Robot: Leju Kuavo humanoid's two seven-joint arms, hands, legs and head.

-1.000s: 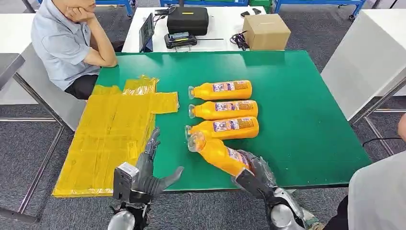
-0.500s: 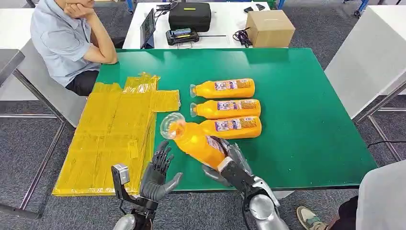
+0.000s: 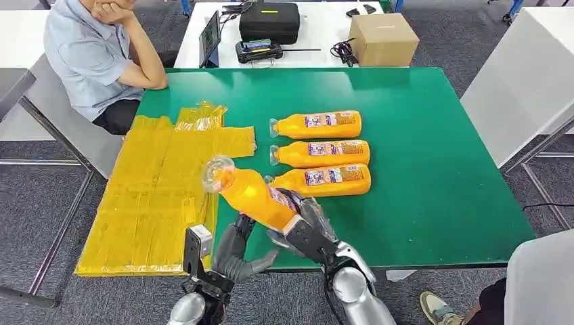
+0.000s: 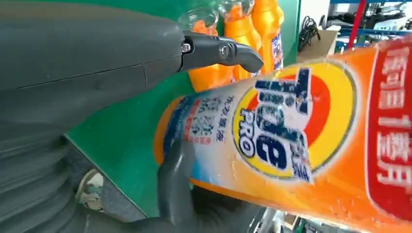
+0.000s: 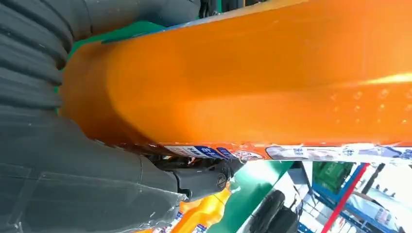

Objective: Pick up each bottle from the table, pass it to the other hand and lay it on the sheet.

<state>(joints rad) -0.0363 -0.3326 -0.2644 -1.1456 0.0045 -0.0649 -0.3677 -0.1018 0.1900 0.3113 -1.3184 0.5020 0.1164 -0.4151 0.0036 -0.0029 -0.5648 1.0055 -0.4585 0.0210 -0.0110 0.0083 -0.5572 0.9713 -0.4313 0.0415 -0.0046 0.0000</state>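
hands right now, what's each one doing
Left hand: open, fingers spread just under the bottle, not gripping it.
Right hand: holding the orange bottle.

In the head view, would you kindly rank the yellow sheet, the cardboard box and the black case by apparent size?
1. yellow sheet, clearly largest.
2. cardboard box.
3. black case.

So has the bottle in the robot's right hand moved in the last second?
Yes. The held bottle has swung left, away from the three lying bottles, its cap now over the yellow sheet.
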